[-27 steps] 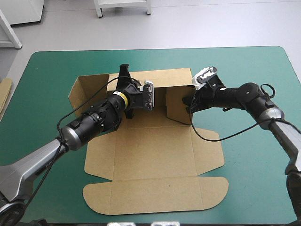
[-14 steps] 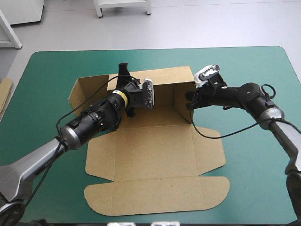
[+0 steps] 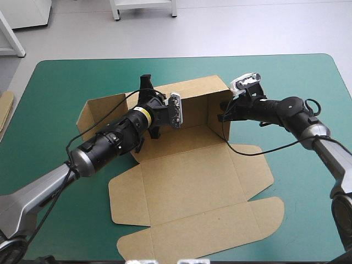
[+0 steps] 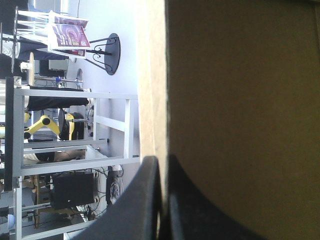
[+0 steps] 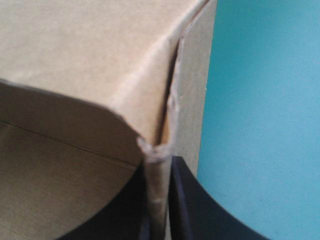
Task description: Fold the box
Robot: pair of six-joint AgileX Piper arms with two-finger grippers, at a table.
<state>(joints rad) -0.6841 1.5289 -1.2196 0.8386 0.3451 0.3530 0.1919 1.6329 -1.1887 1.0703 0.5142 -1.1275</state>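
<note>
A: Movement here: the box [image 3: 192,176] has swung on the bench [image 3: 308,77] since a moment ago, and its flat lid [image 3: 220,228] now slants toward the right edge.

B: And the right wall [image 3: 214,124], upright just before, still stands at the end. We read that as the tray keeping its shape, with the back wall [image 3: 195,110] upright.

A: And the grips?

B: The left end effector [image 3: 146,85] is pinched nearly closed over the back wall's top edge, with no board between its fingers. The right end effector [image 3: 224,115] is clamped on the right wall's edge at the corner.

A: What can't we see?

B: We can't tell whether that corner is tucked. The right wrist view shows a crumpled edge and a gap, nothing more. The left arm covers part of the floor, and the left wrist view is mostly board. A strip of spare board [image 3: 4,110] at the bench's left edge is cut off.
</note>
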